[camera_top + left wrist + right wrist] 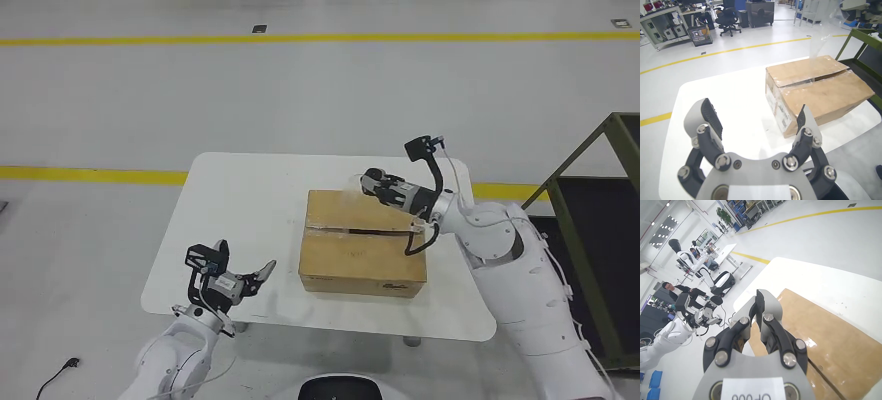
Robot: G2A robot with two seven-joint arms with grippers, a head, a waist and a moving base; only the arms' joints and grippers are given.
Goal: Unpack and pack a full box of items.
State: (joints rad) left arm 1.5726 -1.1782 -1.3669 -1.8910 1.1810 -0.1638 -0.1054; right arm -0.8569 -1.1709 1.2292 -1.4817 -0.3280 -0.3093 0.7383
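Box (350, 262): flaps closed, nothing unpacked yet. Right gripper (758, 306): pinched together, apparently peeling tape (816, 47). Left gripper (754, 103): spread wide, empty.

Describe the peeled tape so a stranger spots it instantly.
On the white table sits one cardboard box. From its top, a clear tape strip rises to the right gripper, whose jaws are shut on it. It alone stands up off the cardboard, see-through.

Left gripper (754, 103): fingers spread wide apart, its arm folded close behind it. Right gripper (758, 297) — pads pressed together, pinching a clear tape strip (815, 45) — has its elbow bent behind.
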